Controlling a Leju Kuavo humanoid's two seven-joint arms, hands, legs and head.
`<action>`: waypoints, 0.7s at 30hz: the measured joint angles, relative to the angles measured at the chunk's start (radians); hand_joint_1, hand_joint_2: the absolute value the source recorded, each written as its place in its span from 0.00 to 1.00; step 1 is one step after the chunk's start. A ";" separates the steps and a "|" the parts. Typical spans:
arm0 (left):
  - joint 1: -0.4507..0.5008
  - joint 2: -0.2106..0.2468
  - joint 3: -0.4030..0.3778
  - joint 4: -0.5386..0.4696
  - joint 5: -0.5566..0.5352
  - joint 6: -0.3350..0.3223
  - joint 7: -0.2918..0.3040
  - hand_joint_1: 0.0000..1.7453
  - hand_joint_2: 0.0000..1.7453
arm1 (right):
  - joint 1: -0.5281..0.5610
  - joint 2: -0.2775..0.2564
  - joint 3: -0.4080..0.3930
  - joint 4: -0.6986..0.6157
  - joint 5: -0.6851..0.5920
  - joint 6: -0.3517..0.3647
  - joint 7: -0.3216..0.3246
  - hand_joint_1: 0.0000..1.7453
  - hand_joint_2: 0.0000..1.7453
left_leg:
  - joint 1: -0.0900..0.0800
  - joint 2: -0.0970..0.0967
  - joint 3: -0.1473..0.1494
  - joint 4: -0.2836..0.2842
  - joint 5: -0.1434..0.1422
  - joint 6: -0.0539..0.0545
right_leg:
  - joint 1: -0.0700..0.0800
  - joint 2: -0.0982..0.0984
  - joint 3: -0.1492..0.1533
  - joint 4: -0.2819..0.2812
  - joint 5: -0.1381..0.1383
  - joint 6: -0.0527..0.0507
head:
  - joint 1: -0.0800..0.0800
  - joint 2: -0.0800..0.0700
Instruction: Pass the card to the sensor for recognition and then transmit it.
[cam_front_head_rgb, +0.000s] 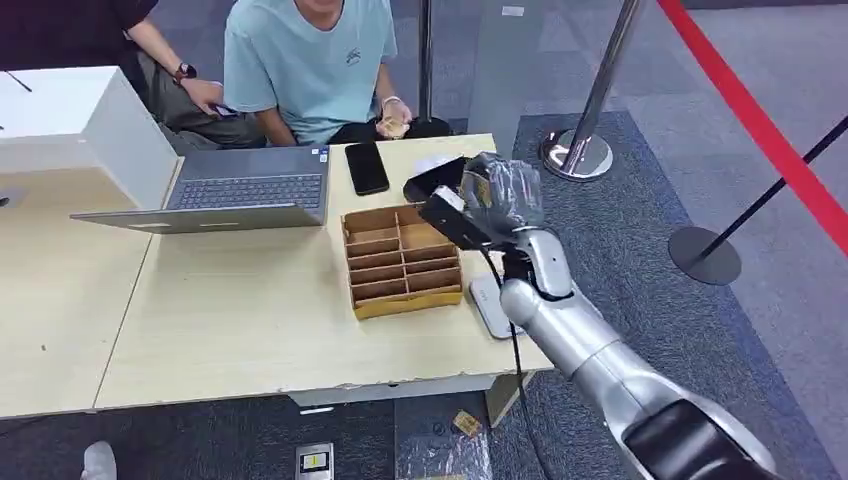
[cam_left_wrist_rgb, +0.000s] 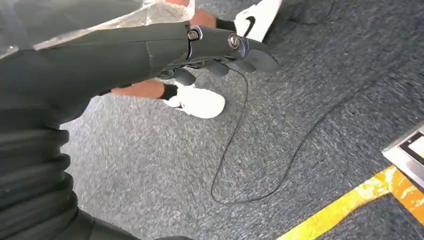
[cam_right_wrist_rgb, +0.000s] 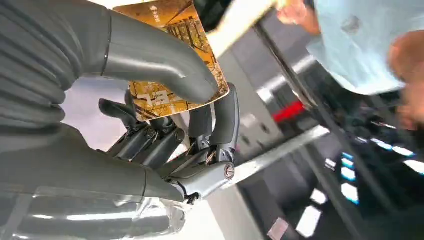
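Right hand (cam_right_wrist_rgb: 165, 125) pinching gold card (cam_right_wrist_rgb: 170, 55), print unreadable, left hand (cam_left_wrist_rgb: 220, 50) loosely spread, empty.

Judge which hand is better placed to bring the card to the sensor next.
The right hand: it already pinches the card between thumb and fingers, raised over the table. The left hand hangs over the carpet, holding nothing.

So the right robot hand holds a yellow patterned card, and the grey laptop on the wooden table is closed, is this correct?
One detail is wrong: the grey laptop is open, not closed, as the head view shows. The rest stands: the right robot hand holds the yellow patterned card, and the laptop is on the wooden table.
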 joint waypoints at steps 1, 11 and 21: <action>0.001 0.000 0.004 0.000 0.004 0.001 0.000 0.00 1.00 | 0.037 -0.006 -0.020 -0.016 -0.022 0.000 -0.018 1.00 1.00 | 0.000 0.000 0.000 0.000 0.000 0.000 | 0.000 0.000 0.000 0.000 0.000 0.000 | 0.000 0.000; 0.002 0.001 0.023 0.000 0.008 0.002 0.011 0.00 1.00 | 0.252 -0.027 -0.203 -0.121 -0.149 0.000 -0.103 1.00 1.00 | 0.000 0.000 0.000 0.000 0.000 0.000 | 0.000 0.000 0.000 0.000 0.000 0.000 | 0.000 0.000; 0.002 0.001 0.039 0.000 0.019 0.008 0.017 0.00 1.00 | 0.334 -0.022 -0.233 -0.154 -0.230 0.001 -0.127 1.00 1.00 | 0.000 0.000 -0.001 0.000 0.000 0.000 | 0.000 0.000 0.000 0.000 0.000 0.000 | 0.000 0.000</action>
